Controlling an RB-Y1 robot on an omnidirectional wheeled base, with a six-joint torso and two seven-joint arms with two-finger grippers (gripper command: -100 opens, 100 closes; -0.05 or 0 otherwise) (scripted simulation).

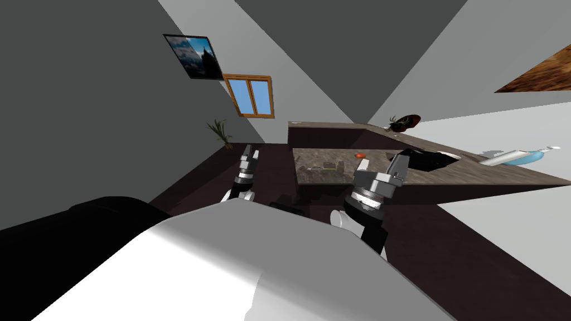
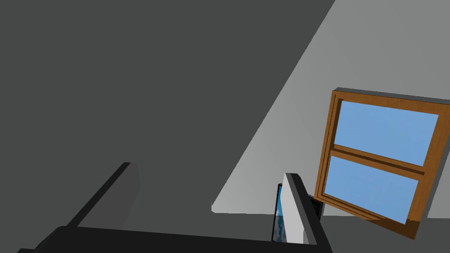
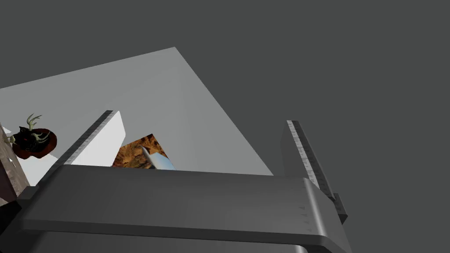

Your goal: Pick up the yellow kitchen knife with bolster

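In the head view, the brown stone-patterned surface (image 1: 474, 174) carries a few small items (image 1: 315, 167). What seems to be the yellow knife (image 1: 336, 164), too small to be sure, lies near the front edge, just left of the right tool (image 1: 381, 163). The right wrist view shows that tool's fingers wide apart and holding nothing, and the left tool (image 1: 249, 153), raised over the dark floor (image 1: 212, 173) beside the surface, is wide and empty too.

No text, label, brand, number or sign can be read anywhere. Whatever lies on the counter (image 1: 502, 173) is too small to show any lettering, and the framed picture (image 1: 192, 56) bears a scene with no legible writing.
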